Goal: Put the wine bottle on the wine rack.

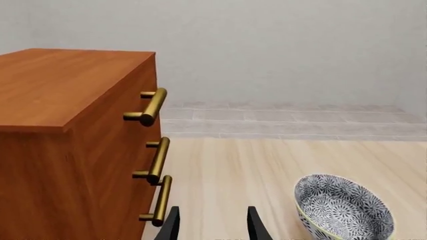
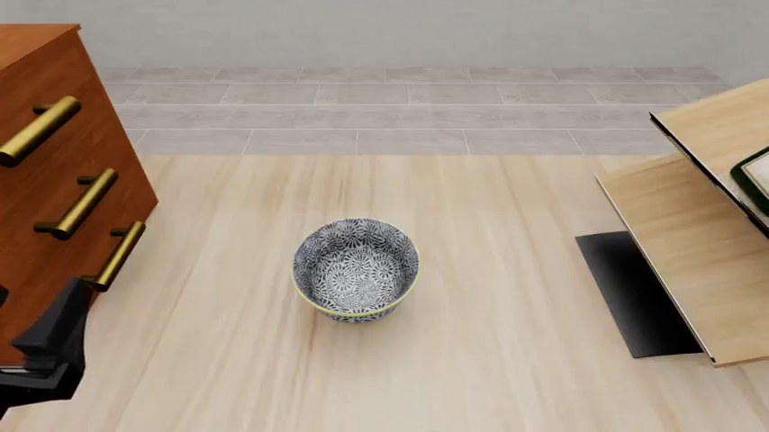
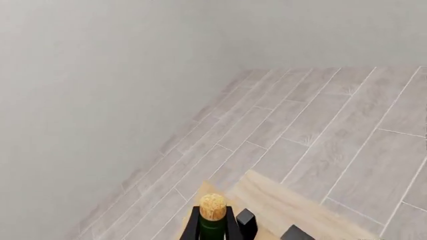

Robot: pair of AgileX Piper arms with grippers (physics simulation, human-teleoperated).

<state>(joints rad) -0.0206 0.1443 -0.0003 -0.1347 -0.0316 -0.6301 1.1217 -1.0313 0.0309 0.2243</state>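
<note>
The wine bottle shows in the right wrist view as a tan cork (image 3: pixel 213 206) on a dark green neck. My right gripper (image 3: pixel 213 226) is shut on it, with black fingers (image 3: pixel 193 227) on both sides of the neck. Pale wood of the wine rack (image 3: pixel 283 202) lies just beyond. In the front view the wine rack (image 2: pixel 685 243) stands at the right with its black base panel (image 2: pixel 631 292). A dark green piece of the bottle (image 2: pixel 757 180) is cut off by the right edge above the boards. My left gripper (image 1: pixel 212 225) is open and empty beside the cabinet.
A reddish-brown drawer cabinet (image 2: pixel 60 171) with brass handles (image 1: pixel 152 107) stands at the left, close to my left arm (image 2: pixel 49 346). A blue-white patterned bowl (image 2: pixel 357 268) sits mid-table and also shows in the left wrist view (image 1: pixel 343 210).
</note>
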